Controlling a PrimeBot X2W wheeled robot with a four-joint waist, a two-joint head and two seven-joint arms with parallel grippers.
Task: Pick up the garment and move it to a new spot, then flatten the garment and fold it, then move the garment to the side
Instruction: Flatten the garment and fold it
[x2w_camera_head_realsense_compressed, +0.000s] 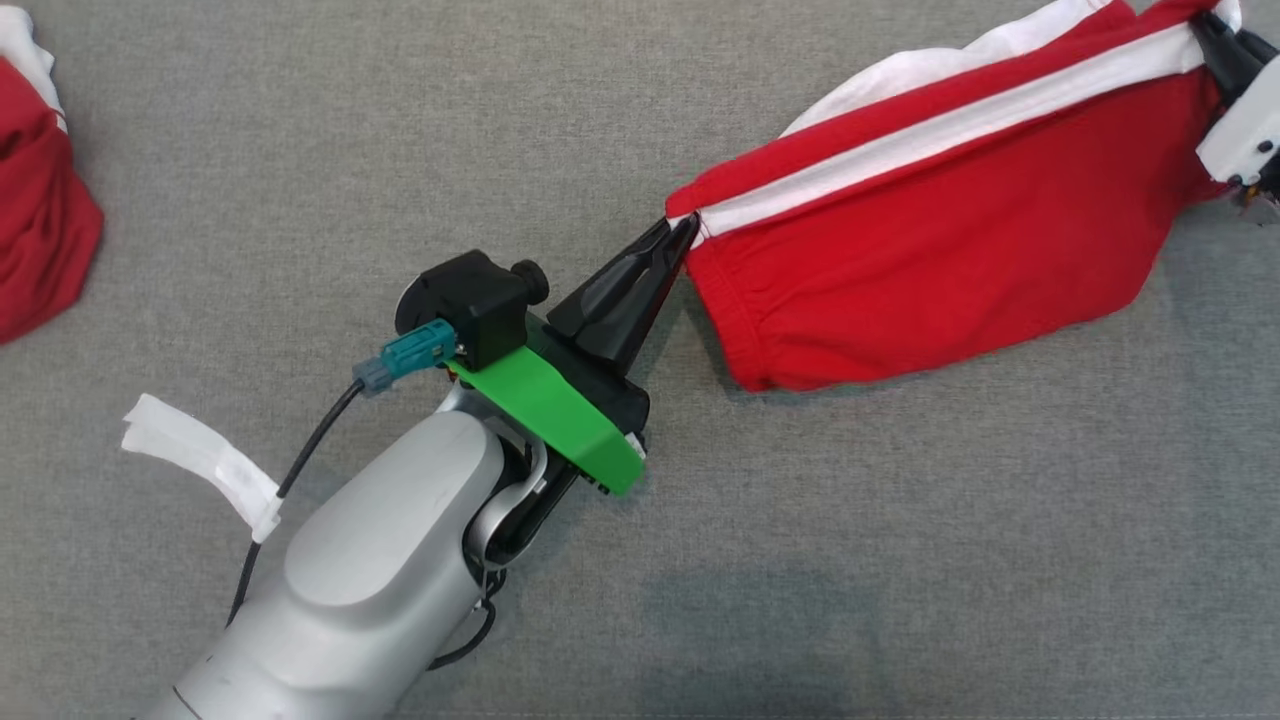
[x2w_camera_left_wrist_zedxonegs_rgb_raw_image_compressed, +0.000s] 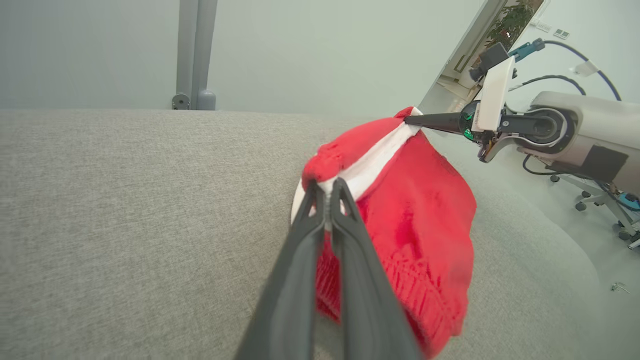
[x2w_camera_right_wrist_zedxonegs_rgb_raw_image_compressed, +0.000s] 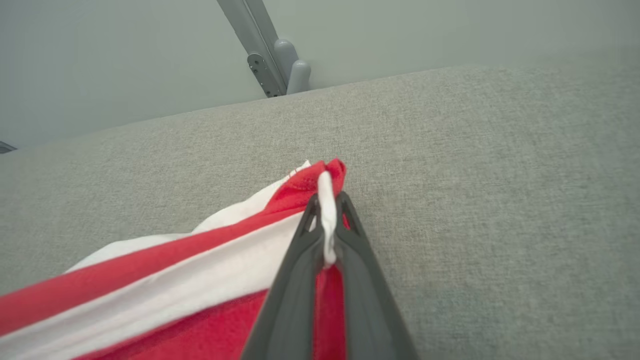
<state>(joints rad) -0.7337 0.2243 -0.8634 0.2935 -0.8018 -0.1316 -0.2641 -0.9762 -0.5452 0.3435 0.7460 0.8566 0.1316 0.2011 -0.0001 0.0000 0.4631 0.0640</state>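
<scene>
The grey fabric table (x2w_camera_head_realsense_compressed: 900, 560) is lying under the red-and-white garment (x2w_camera_head_realsense_compressed: 930, 260), which is stretching across the far right, possibly sagging onto it. The left gripper (x2w_camera_head_realsense_compressed: 682, 232) is pinching its near-left corner, while the right gripper (x2w_camera_head_realsense_compressed: 1205, 35) is clamping its far-right end.

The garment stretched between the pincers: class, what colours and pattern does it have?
Red garment with a white stripe along one side; head view shows it best.

left pincer (x2w_camera_head_realsense_compressed: 686, 228): matt black plastic | garment (x2w_camera_head_realsense_compressed: 930, 290) in it: matt knit cloth, ribbed hem | surface (x2w_camera_head_realsense_compressed: 900, 550) beneath: coarse grey weave, matt | bracket (x2w_camera_head_realsense_compressed: 545, 405) behind pincer: smooth green plastic | forearm (x2w_camera_head_realsense_compressed: 380, 560): satin silver shell
</scene>
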